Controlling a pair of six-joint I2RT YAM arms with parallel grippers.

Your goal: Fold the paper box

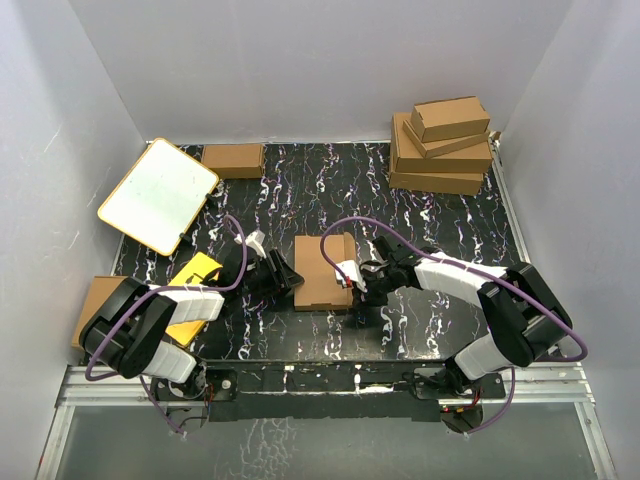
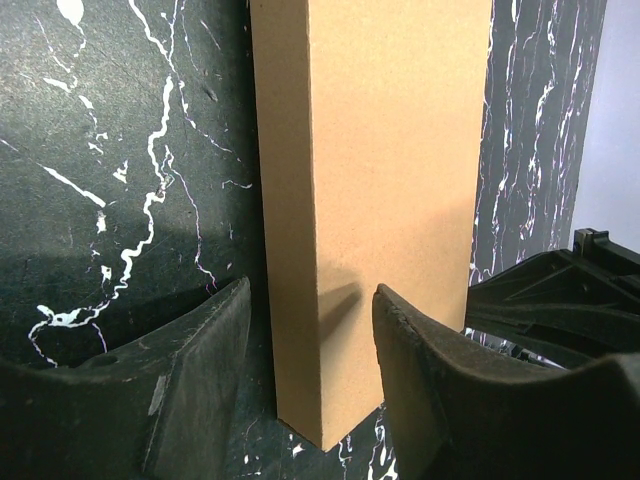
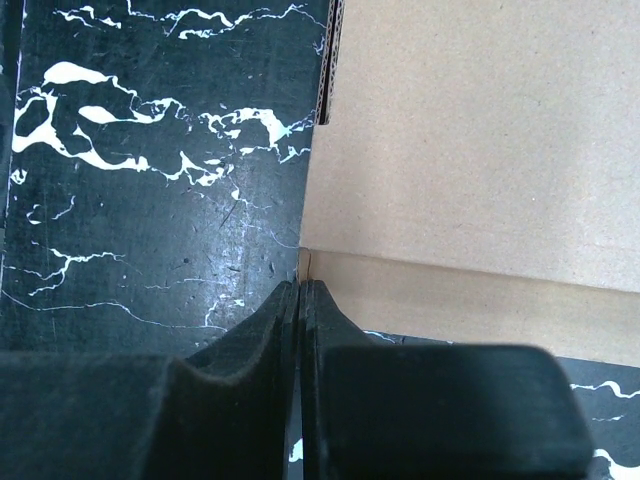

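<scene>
Nearest me, the left claw (image 2: 312,290) hangs parted, its pads (image 2: 205,370) either side of the near corner of the paper box (image 2: 390,150), one pad visibly clear of the side wall. Opposite, the right claw (image 3: 300,285) is clenched on nothing, its tip meeting the box's side. That box lies flat, one side flap still sticking out, mid-desk (image 1: 300,190) between both claws, long axis running away from the arm bases, so neither arm is nearer. Plain brown card: no brand, label or writing I can read.
</scene>
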